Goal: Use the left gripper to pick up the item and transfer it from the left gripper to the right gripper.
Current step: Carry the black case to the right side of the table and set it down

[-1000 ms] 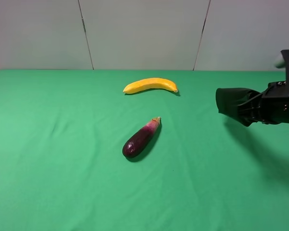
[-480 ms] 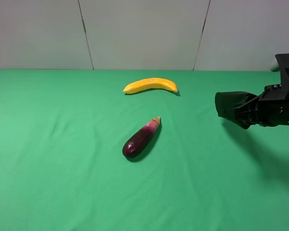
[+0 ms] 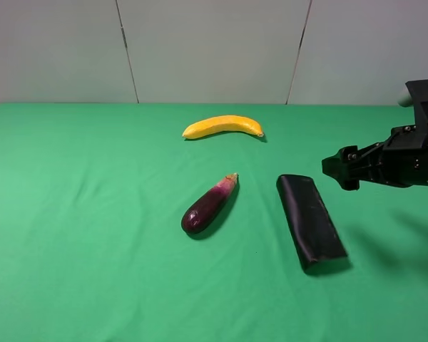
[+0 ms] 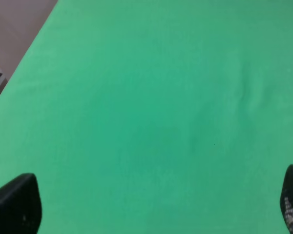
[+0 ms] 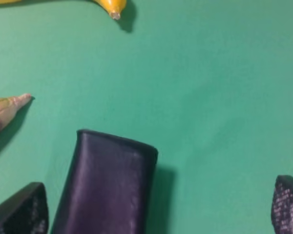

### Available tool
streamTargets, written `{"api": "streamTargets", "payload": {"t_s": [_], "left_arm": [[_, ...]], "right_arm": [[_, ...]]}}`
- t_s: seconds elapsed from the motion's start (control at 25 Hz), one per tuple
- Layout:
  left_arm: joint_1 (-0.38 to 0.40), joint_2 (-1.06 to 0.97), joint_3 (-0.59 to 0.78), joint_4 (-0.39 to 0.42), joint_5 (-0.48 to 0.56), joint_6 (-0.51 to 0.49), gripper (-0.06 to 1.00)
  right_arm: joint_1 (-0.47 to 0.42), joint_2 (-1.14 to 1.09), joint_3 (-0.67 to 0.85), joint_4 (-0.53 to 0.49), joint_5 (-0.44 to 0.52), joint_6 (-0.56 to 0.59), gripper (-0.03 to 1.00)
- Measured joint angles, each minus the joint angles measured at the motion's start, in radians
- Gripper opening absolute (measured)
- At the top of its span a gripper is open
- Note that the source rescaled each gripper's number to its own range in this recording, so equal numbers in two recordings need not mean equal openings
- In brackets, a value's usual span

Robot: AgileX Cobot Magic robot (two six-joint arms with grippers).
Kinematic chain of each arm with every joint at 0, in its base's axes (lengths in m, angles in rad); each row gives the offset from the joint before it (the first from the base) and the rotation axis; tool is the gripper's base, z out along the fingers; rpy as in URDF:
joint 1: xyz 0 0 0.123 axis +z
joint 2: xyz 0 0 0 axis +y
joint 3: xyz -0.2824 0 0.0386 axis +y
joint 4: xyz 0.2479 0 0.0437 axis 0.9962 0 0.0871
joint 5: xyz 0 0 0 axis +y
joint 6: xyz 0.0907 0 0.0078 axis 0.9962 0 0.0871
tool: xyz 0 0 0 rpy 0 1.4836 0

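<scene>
The item (image 3: pixel 310 221), a flat black leather-like case, lies on the green cloth right of the middle, held by nothing. My right gripper (image 3: pixel 340 171) hovers just above and to the right of the item's far end, open and empty. In the right wrist view the item (image 5: pixel 107 185) lies below the right gripper (image 5: pixel 154 214), whose fingertips (image 5: pixel 19 212) stand wide apart. My left gripper (image 4: pixel 154 204) is out of the high view. Its wrist view shows it open, its fingertips (image 4: pixel 14 204) spread over bare green cloth.
A purple eggplant (image 3: pixel 209 204) lies left of the item, a short gap between them. A yellow banana (image 3: pixel 222 126) lies farther back near the wall. The green cloth (image 3: pixel 93 235) covers the whole table.
The right gripper opened and let go of the item, which dropped from its jaws onto the cloth below. The eggplant and banana have not moved.
</scene>
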Motion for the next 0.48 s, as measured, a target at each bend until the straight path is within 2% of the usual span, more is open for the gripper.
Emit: {"api": "streamTargets", "payload": {"t_s": [0.48], "left_arm": [[0.0, 0.0, 0.0, 0.0, 0.0, 0.0, 0.96]], "right_arm": [[0.0, 0.0, 0.0, 0.0, 0.025, 0.0, 1.0]]}}
